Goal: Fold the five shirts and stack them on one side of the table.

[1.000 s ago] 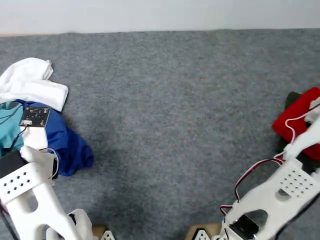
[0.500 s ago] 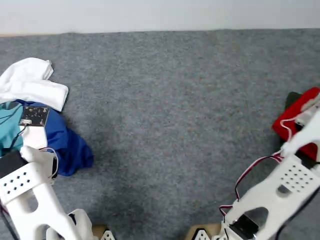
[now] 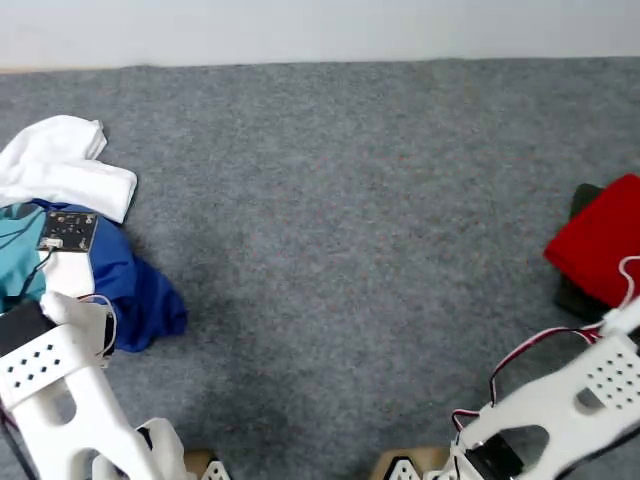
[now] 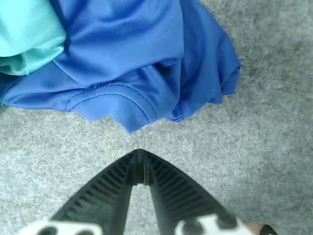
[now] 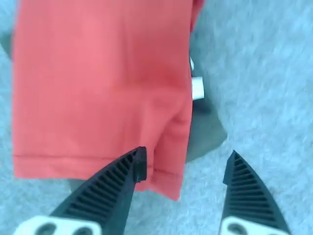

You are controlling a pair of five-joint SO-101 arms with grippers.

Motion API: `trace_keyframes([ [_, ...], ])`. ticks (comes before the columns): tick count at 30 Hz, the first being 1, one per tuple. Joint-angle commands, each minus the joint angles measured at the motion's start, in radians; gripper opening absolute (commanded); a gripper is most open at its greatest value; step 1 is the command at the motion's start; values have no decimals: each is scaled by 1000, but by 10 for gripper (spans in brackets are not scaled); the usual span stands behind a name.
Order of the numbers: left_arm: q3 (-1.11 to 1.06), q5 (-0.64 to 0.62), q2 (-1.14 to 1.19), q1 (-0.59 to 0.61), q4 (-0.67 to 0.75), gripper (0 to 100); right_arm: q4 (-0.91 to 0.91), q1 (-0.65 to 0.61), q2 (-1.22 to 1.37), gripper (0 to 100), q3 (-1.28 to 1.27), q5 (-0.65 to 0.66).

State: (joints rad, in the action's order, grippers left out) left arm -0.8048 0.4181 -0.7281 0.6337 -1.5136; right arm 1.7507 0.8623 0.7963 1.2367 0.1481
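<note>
A folded red shirt (image 3: 603, 238) lies on a dark shirt (image 3: 578, 297) at the table's right edge. My right gripper (image 5: 187, 164) hangs open just above the red shirt's (image 5: 98, 83) near hem, holding nothing; the dark shirt (image 5: 205, 129) peeks out beneath. At the left edge a crumpled blue shirt (image 3: 140, 290) lies beside a teal shirt (image 3: 18, 255) and a white shirt (image 3: 65, 165). My left gripper (image 4: 143, 164) is shut and empty over bare carpet, just short of the blue shirt's (image 4: 142, 58) collar; teal shirt (image 4: 27, 34) lies beside it.
Grey carpet (image 3: 360, 220) covers the table, with wide free room across the middle. A pale wall runs along the far edge. A white arm (image 3: 60, 400) stands at the lower left and another white arm (image 3: 560, 410) at the lower right.
The right arm has drawn back toward the near right corner, leaving more of the red shirt uncovered. The left arm has not moved.
</note>
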Motion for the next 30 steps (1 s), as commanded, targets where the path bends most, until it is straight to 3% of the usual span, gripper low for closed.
trace_keyframes([
  [1,7,6,-21,-9,17,4,39,-30,-28,262,86,6],
  [13,8,6,-21,-9,15,4,36,-229,30,262,-44,-34],
  [25,8,6,-21,-9,17,4,38,-25,122,262,-112,-61],
  [30,7,6,-21,-9,17,4,39,-10,107,262,-112,-61],
])
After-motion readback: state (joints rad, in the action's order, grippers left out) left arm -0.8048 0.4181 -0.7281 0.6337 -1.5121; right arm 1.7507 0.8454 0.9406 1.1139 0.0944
